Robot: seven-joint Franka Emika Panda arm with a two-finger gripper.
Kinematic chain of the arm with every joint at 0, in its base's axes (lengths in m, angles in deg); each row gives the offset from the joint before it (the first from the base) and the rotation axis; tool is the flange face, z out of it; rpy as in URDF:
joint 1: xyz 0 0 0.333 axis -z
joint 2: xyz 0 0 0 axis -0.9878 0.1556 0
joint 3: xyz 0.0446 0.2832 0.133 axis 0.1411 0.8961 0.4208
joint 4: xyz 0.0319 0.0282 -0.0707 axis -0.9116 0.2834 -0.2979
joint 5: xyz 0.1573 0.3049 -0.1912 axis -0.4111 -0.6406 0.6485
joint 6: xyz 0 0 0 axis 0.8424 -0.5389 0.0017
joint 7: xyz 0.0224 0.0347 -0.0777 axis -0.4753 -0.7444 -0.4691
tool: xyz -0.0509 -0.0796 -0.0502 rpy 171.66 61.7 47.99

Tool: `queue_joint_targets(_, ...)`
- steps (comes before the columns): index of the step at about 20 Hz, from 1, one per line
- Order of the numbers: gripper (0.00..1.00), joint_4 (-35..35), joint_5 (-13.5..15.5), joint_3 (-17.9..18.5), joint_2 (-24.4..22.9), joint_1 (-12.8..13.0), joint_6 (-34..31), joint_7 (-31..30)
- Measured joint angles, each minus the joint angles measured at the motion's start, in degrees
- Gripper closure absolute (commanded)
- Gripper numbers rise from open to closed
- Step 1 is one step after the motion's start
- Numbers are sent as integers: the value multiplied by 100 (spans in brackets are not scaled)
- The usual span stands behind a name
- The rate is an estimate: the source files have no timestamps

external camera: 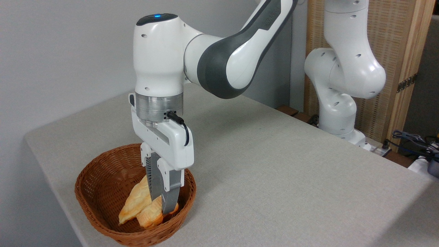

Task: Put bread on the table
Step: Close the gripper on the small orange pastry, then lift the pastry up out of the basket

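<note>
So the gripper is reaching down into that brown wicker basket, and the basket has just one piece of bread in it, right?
Not quite. The camera view shows two pieces in the wicker basket: a long pale pastry and a short golden bread roll. The gripper is indeed down inside the basket, at the roll.

A single fixed camera stands off the near corner of the counter [274,171], raised above its surface and tilted down across it toward the back wall. It sits close: the wicker basket [103,192] (lower left, near the front edge) fills much of the foreground, the arm's upper links are cropped at the top, and the arm's base shows at the far right.
</note>
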Motion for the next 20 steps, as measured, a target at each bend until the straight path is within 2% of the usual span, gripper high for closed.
queue_joint_targets(20, 71, -47, 0, -4, -69, -1, -12, -10)
